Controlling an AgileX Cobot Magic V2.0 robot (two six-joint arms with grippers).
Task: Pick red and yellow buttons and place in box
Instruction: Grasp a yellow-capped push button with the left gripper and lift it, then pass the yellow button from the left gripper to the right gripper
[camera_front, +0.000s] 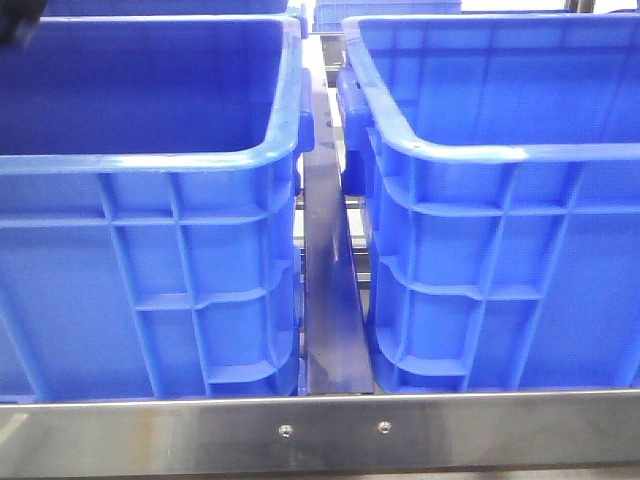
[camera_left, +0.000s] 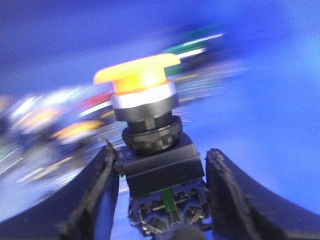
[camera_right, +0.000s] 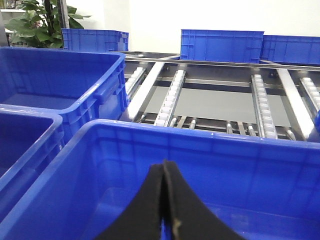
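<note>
left gripper (camera_left: 160, 200) clamps a yellow button (camera_left: 145, 105) by its black base, cap up, for carrying. right gripper (camera_right: 165, 210) closed, empty, waiting over a blue crate (camera_right: 200, 145).

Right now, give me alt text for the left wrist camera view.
A yellow mushroom-head push button with a black body sits upright between the left gripper's black fingers. Behind it, a blurred heap of other parts lies on a blue crate floor.
</note>
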